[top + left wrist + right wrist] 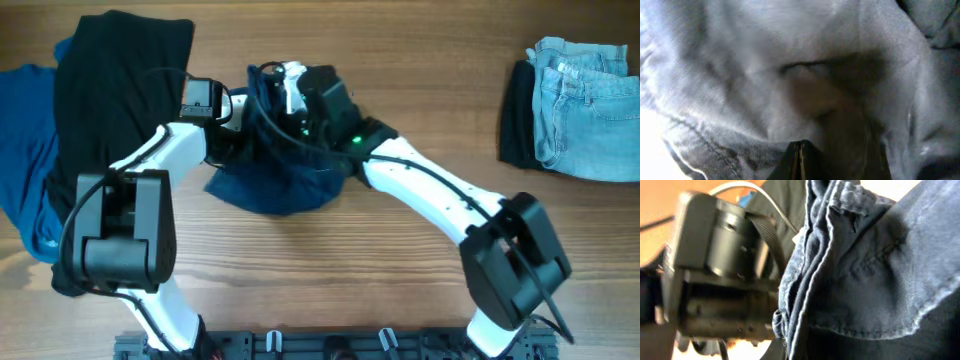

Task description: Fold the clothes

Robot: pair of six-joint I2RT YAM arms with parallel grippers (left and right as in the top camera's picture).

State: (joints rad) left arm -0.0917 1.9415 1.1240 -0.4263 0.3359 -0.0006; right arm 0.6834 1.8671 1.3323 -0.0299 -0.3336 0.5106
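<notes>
Shorts point(275, 185) at upper centre are hanging unfolded, your left gripper point(800, 152) and right gripper point(293, 100) clamping them. Jeans point(580, 110) are lying folded upper right; black garment point(120, 80) is waiting upper left.

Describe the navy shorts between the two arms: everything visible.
The navy shorts are dark blue woven cloth with stitched seams and a folded hem, faded in the wrist views. They sit bunched and unfolded on the table, upper part gathered up between the left hand and right hand, both shut and apparently pinching it; the lower part spreads on the wood.
</notes>
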